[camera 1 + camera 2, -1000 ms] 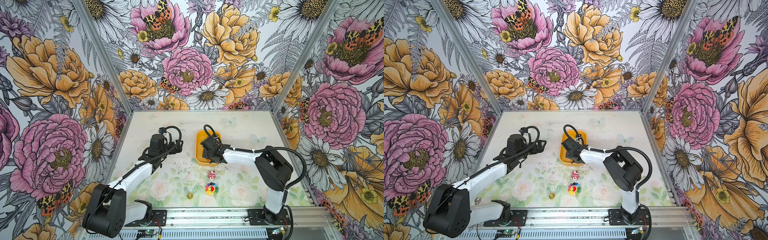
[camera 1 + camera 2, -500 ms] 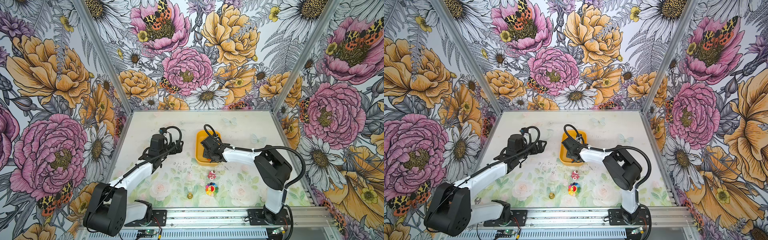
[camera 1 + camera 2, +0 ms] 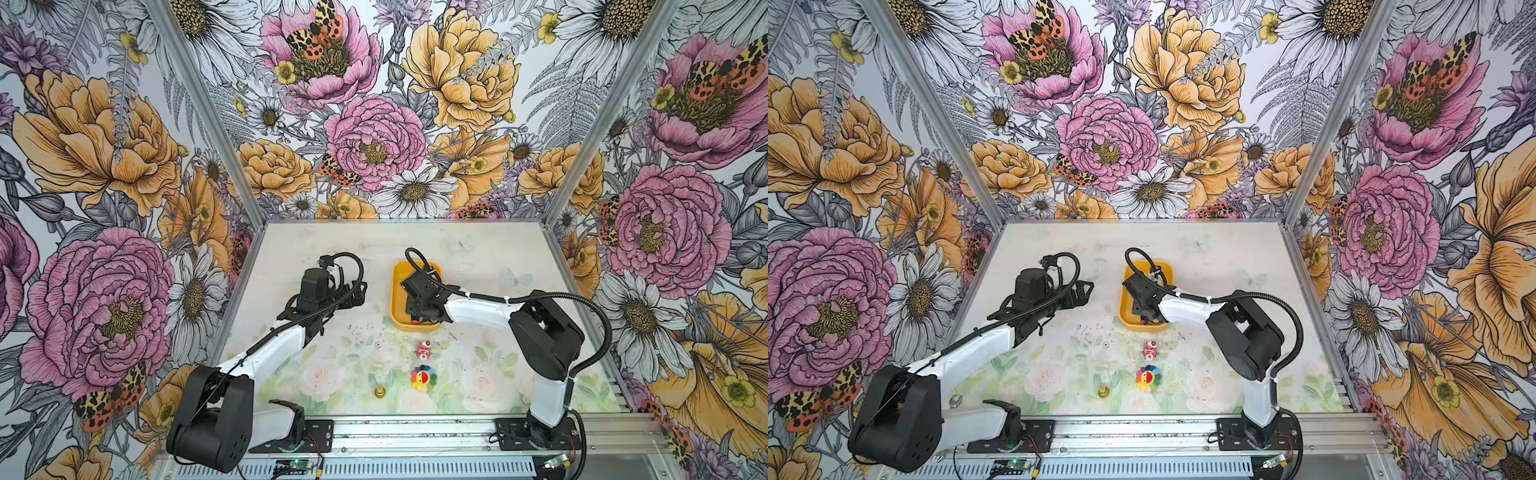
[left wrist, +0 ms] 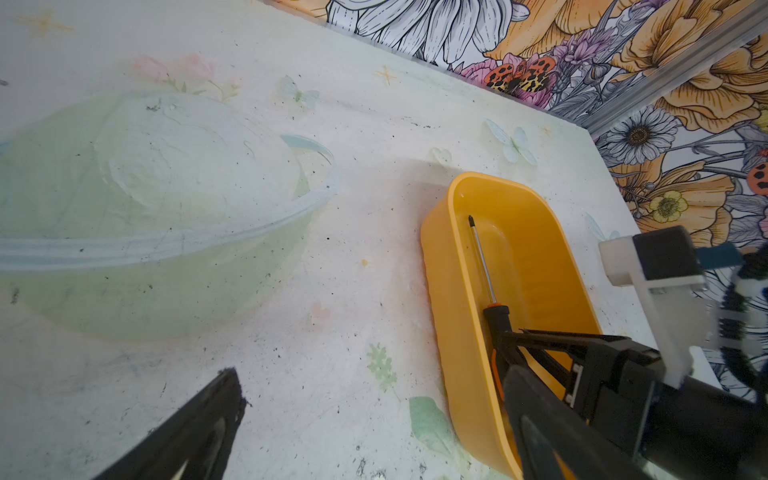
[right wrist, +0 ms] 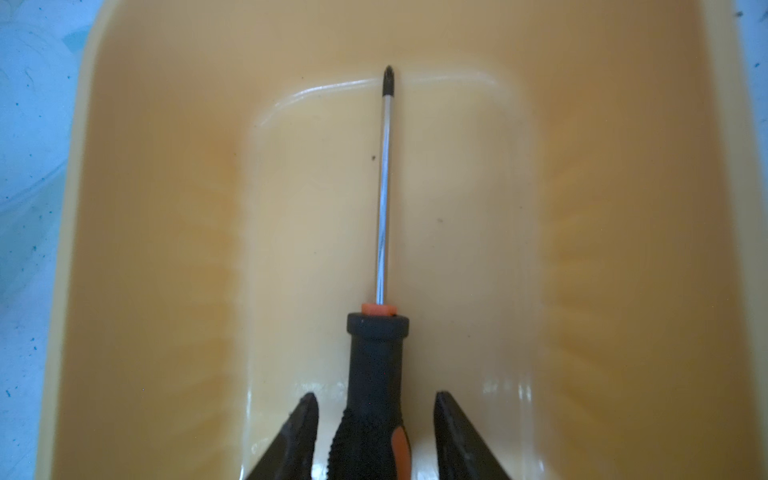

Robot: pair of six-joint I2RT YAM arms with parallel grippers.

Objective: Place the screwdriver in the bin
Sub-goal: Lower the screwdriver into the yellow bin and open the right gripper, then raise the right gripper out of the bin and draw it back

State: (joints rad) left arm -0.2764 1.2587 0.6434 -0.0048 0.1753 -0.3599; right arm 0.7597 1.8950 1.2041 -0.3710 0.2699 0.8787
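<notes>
The slim screwdriver [image 5: 376,370], with a black ribbed handle, orange accents and a thin bright metal shaft, lies lengthwise inside the shallow yellow-orange plastic bin [image 5: 166,208], its dark tip near the bin's far end wall at the upper middle of the right wrist frame. The right gripper [image 5: 376,436] sits low in the bin with its two black fingers [image 5: 297,440] slightly parted on either side of the handle, a sliver of bin floor showing between each finger and the handle, so it no longer clamps the tool. In both top views the bin [image 3: 398,291] [image 3: 1126,305] sits just right of the table's centre. The left gripper [image 3: 353,293] hovers to the left of the bin, well clear of it; its jaws stand apart and hold nothing.
</notes>
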